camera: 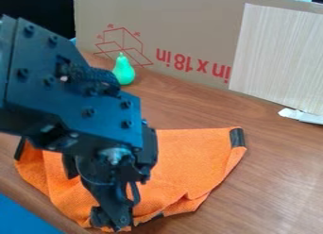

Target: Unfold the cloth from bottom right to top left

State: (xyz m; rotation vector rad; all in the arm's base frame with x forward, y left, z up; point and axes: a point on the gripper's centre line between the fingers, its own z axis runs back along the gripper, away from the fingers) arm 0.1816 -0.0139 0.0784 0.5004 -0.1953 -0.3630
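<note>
"Gripper (112,220) apart or together?"
"Can't tell; it's at the lower edge of the orange cloth (189,157), on the table (277,181)."
"Which way does the cloth lie from there?"
"Mostly up and rightward, so a top-left pull likely crosses its left part."

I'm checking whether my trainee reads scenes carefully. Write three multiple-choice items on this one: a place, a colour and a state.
1. Where is the pear?
A. Between the cloth and the cardboard box
B. On top of the box
C. At the table's near right corner

2. What colour is the cloth?
A. Purple
B. White
C. Orange

3. How does the cloth lie?
A. Rolled into a tube
B. Loosely spread, with creases
C. Draped over the pear

1: A, the pear stands beyond the cloth, near the box.
2: C, its fabric shows orange.
3: B, folds show toward its near right edge.
</note>
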